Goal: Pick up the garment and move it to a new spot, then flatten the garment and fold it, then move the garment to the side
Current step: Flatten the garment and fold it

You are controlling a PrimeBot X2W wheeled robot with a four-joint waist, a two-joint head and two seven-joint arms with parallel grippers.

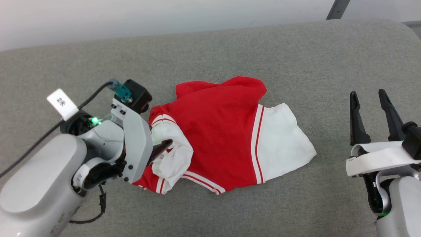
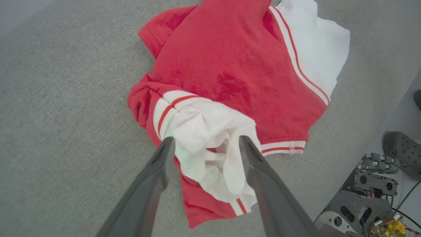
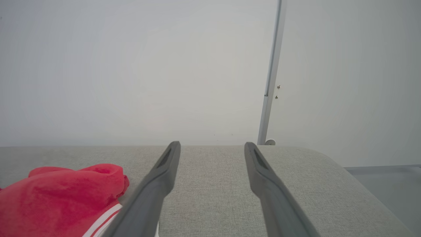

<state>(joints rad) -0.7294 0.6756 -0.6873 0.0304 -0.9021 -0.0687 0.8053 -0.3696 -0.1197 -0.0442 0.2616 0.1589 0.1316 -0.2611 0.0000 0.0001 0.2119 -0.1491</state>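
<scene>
A: status? where's the shirt
B: bright red soft T-shirt with white sleeve ends (image 1: 213,131) lies about mid-way across the grey fabric-covered table (image 1: 296,49), rumpled. One white sleeve is spread flat toward the robot's right. The other is bunched up at the left. Top edge is folded over on itself.
A: jaws?
B: left gripper (image 2: 204,144) jaws wide, above the bunched sleeve. Cloth sits below them and touches neither finger, nothing clamped. Right gripper (image 1: 367,93) jaws wide too, empty, well clear of the shirt at the right side of the table.
A: so flattening isn't done
B: I'd say not. Shirt looks placed but not spread, and the fold isn't started.
A: what bites us from here
B: 1) left drops straight down and closes: it grabs several layers of the bunch, and the pull drags the whole shirt instead of opening the sleeve.
2) left goes in, then backs out with loose cloth hung on a finger: more rumpling.
3) one-sided pull with the right arm that far off: nothing anchors the light fabric, so it slides.
4) going in low for an edge: tips could pinch the table cover along with the hem.
A: fix?
B: take a single-layer edge at the striped cuff, and bring the right in to pin the other sleeve first.
</scene>
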